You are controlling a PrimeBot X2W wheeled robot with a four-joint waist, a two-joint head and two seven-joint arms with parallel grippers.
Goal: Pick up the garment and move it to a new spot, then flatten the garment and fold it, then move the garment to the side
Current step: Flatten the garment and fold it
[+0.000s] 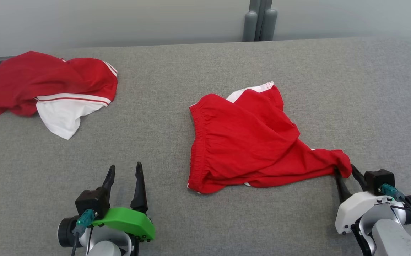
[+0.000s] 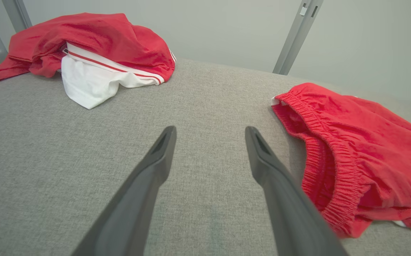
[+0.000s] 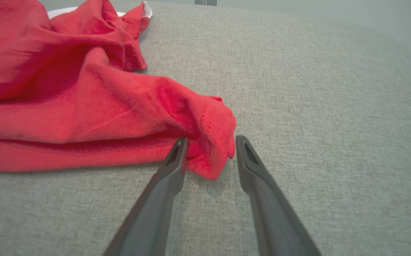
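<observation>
The garment [image 1: 248, 142], a pair of red shorts with white trim, lies rumpled on the grey table, a little right of centre. Its near right corner [image 3: 212, 142] rests between the fingers of my right gripper [image 1: 344, 170], whose jaws stand apart and do not pinch the cloth. In the right wrist view the right gripper [image 3: 211, 140] has that corner drooping onto the table between its fingertips. My left gripper [image 1: 125, 166] is open over bare table to the left of the shorts' elastic waistband [image 2: 319, 142]. Nothing sits between the left gripper's [image 2: 210, 131] fingers.
A second red and white garment [image 1: 45, 85] lies bunched at the table's far left corner, also seen in the left wrist view [image 2: 95, 46]. The grey cloth-covered table [image 1: 333, 71] ends at a pale wall with a grey post [image 1: 260, 19] behind.
</observation>
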